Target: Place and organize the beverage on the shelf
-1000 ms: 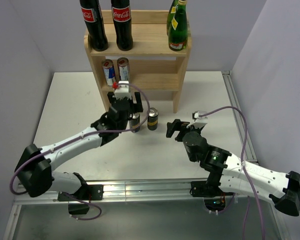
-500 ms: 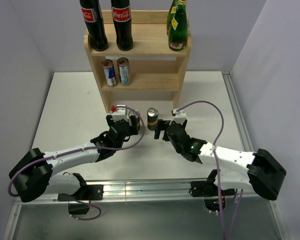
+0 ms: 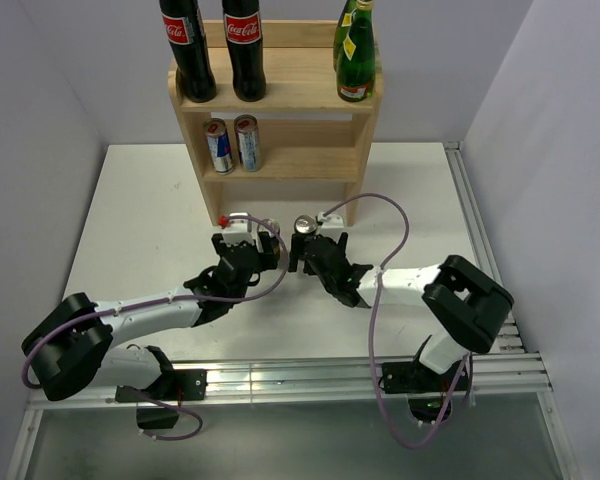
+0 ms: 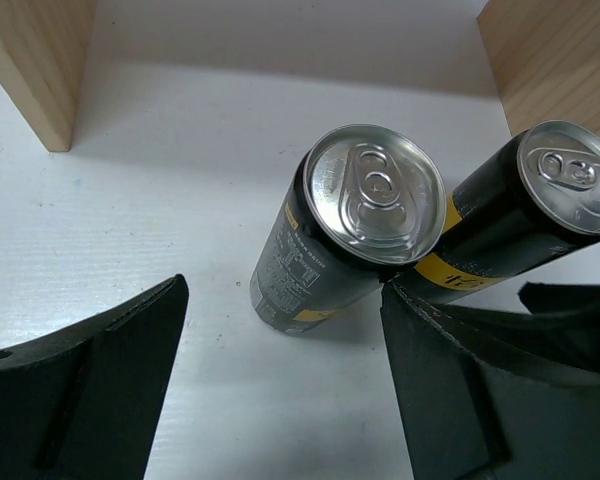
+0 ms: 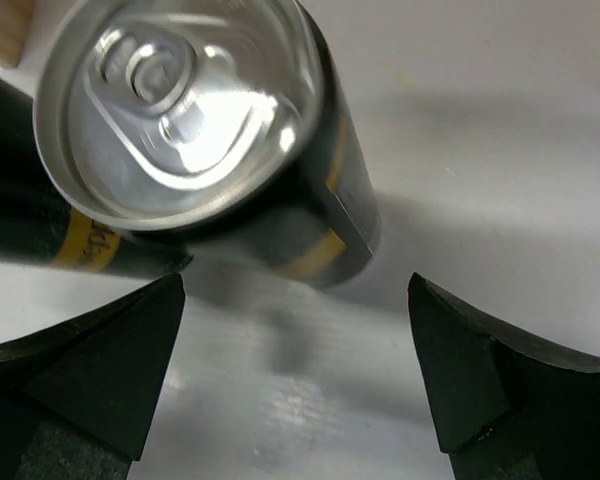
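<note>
Cans (image 4: 365,225), 2 side by side, stand mid-worktop (image 3: 130,230) just before the shelf (image 3: 280,95) at its far edge. The left gripper (image 4: 282,300) and right gripper (image 5: 296,285) both gape wide and empty, each framing 1 can, apparently for pickup.

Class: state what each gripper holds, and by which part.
Nothing. The left gripper and right gripper are both open, clamped on neither of the two black cans standing on the table.

Right end effector (image 3: 308,254) has swung in to straddle the right-hand can (image 3: 304,231).
</note>
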You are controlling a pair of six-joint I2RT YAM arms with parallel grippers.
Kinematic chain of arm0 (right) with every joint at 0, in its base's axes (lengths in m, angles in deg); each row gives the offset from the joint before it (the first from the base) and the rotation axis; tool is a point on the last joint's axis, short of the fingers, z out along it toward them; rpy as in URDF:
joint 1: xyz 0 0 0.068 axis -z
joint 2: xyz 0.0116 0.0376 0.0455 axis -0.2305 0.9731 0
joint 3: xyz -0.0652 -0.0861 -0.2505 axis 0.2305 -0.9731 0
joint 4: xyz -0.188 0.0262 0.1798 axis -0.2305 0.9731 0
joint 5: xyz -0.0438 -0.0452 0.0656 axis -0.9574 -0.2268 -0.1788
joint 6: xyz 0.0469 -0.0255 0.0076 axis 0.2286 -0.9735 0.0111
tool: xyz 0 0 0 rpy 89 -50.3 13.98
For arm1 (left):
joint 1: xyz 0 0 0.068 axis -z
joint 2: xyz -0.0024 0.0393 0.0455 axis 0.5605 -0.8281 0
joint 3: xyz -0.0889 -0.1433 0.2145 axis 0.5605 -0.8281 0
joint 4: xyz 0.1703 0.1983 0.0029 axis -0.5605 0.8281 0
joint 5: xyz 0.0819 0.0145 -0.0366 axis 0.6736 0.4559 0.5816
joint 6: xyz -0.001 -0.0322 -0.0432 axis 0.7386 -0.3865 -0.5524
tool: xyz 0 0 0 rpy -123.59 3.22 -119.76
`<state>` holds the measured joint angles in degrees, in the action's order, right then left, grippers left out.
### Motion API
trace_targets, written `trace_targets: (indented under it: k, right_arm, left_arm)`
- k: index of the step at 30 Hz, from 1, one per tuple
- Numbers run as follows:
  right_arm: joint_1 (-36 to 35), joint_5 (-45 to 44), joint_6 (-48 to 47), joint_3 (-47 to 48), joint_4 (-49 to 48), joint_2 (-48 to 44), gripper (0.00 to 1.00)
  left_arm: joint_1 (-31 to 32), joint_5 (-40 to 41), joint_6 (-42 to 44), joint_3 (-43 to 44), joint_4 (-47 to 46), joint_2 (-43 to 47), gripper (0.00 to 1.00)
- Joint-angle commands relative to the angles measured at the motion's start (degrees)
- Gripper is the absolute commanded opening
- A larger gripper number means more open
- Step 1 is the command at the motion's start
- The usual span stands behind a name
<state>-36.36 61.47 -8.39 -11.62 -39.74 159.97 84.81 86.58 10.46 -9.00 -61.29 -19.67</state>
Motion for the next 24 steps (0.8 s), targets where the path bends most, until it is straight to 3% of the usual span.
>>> trace_targets:
  k: [1, 9, 17, 18, 19, 24]
  right_arm:
    - [0.7, -2.4, -1.5, 4.1, -6.9, 3.0, 1.0]
    - [3.1, -6.1, -2.6, 6.6, -12.4, 9.9, 0.97]
    - [4.1, -6.4, -3.3, 8.1, -14.8, 13.4, 0.5]
    - [4.1, -6.4, -3.6, 8.2, -14.7, 13.2, 0.41]
    - [4.1, -6.3, -3.5, 8.2, -14.0, 12.7, 0.22]
    - [4.0, -7.5, -3.1, 7.9, -9.6, 6.3, 0.05]
  left_arm:
    - [0.3, 2.0, -1.4, -0.7, -3.1, 0.6, 0.84]
    - [0.3, 2.4, -1.3, -1.0, -3.3, 1.1, 0.84]
    - [0.3, 3.1, -1.3, -1.4, -3.3, 1.8, 0.83]
    - [0.3, 3.1, -1.3, -1.4, -3.3, 1.9, 0.83]
    - [0.3, 3.2, -1.4, -1.2, -3.2, 2.0, 0.83]
    - [0.3, 3.5, -1.0, -1.2, -2.1, 4.4, 0.83]
